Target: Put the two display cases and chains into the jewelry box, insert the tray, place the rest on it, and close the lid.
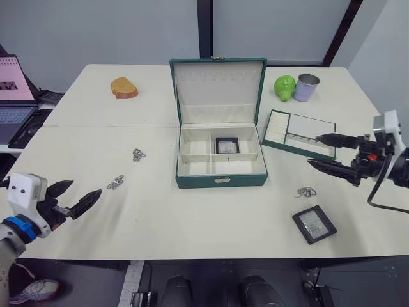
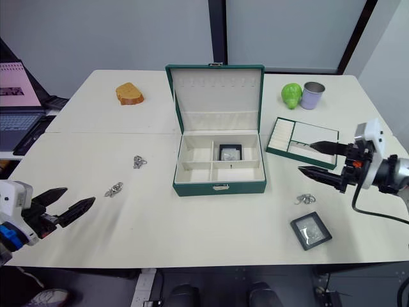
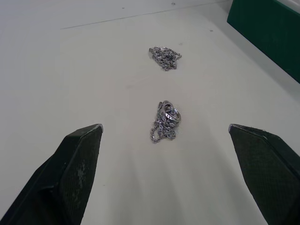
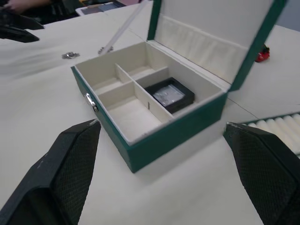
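- Standing open at the centre of the white table (image 1: 192, 224), the jewelry box (image 1: 220, 180) has its lid (image 1: 218, 83) upright at its 12 o'clock edge and its metal clasp (image 1: 222, 180) facing 6 o'clock.
- One display case (image 1: 227, 145) lies inside the box, in the rear compartment at about 1 o'clock from the box's middle; the other compartments show bare cream lining.
- A second display case (image 1: 314, 224) sits on the table at 4 o'clock from the box, well apart from it.
- Just beyond that case, at its 11 o'clock, lies one chain (image 1: 306, 191).
- Two more chains lie at 9 o'clock from the box: a far chain (image 1: 138, 154) and a near chain (image 1: 115, 182).
- The tray (image 1: 300, 133) rests on the table at 3 o'clock from the box, near it but not touching.
- The left gripper (image 1: 77, 199) hovers with jaws spread wide, empty, at 8 o'clock from the near chain.
- The right gripper (image 1: 327, 153) hangs over the tray's near edge, jaws wide apart and empty.
- A green object (image 1: 284, 87) and a cup (image 1: 306, 87) sit at 1 o'clock; a bread-like object (image 1: 124, 87) at 10 o'clock.
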